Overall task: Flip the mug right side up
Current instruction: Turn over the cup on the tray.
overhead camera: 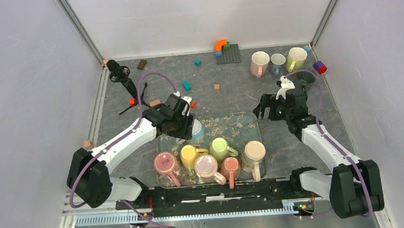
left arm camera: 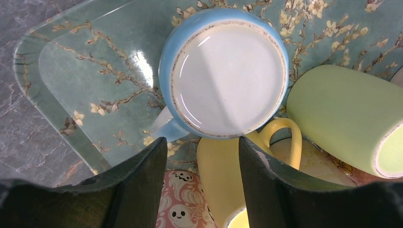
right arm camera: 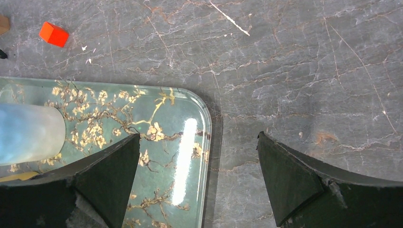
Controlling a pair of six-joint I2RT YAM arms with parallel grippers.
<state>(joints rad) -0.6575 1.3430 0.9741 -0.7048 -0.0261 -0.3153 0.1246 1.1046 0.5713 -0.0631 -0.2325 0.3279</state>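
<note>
A light blue mug (left arm camera: pixel 223 71) stands upside down on the floral glass tray (left arm camera: pixel 95 80), its white base facing up and its handle pointing lower left. It is at the tray's far left in the top view (overhead camera: pixel 196 130). My left gripper (left arm camera: pixel 202 142) is open and empty, hovering just above and beside this mug; in the top view the left gripper (overhead camera: pixel 184 127) partly covers it. My right gripper (right arm camera: pixel 198 137) is open and empty over the tray's far right corner (right arm camera: pixel 166 142). The blue mug's side shows at the left of the right wrist view (right arm camera: pixel 28 133).
Several other mugs fill the tray's near half: a pink ghost-print one (overhead camera: pixel 166 163), yellow (overhead camera: pixel 191 155), green (overhead camera: pixel 221 147) and beige (overhead camera: pixel 255 154). Four mugs (overhead camera: pixel 278 63) stand at the back right. Small blocks (overhead camera: pixel 186 85) and a grey baseplate (overhead camera: pixel 228 53) lie behind.
</note>
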